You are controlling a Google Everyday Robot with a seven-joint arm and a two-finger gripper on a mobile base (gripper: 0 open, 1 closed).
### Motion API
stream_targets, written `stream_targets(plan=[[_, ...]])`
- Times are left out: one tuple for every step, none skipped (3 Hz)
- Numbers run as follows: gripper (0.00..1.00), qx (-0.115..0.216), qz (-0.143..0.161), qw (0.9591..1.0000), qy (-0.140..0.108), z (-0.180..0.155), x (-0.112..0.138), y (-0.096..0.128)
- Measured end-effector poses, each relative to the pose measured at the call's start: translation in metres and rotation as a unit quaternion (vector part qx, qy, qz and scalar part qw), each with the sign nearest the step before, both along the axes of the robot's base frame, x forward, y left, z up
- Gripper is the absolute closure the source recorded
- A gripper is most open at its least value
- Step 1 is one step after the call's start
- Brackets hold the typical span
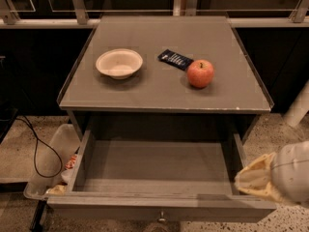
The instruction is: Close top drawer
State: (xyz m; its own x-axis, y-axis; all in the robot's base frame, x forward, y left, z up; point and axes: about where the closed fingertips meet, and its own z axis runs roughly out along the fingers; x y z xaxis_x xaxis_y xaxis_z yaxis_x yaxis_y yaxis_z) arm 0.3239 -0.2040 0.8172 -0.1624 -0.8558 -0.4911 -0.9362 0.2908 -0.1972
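Grey drawer point(154, 166), one, pulled out, lower centre of frame; knob point(161, 217) partly cut by bottom edge. Cream gripper point(256, 178) lower right, at drawer's right front corner, cut by right edge; closed. Top point(159, 93) above: one bowl point(119, 63), one apple point(200, 73), one dark packet point(175, 59). Lower left: one bin point(50, 151), contents unclear; one cable point(35, 151).

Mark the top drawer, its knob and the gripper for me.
top drawer point(154, 166), camera view, bare floor of the open drawer.
knob point(161, 217), camera view, its round head, front centre.
gripper point(253, 180), camera view, pale tip by the drawer's right front corner.
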Motion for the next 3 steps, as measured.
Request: stream_targets(plan=[[1.00, 0.012, 0.000, 0.9994, 0.033, -0.046, -0.020, 0.015], [1.00, 0.023, 0.003, 0.9987, 0.045, -0.087, -0.032, 0.022], [1.00, 0.029, 0.006, 0.9983, 0.051, -0.126, -0.032, 0.024]])
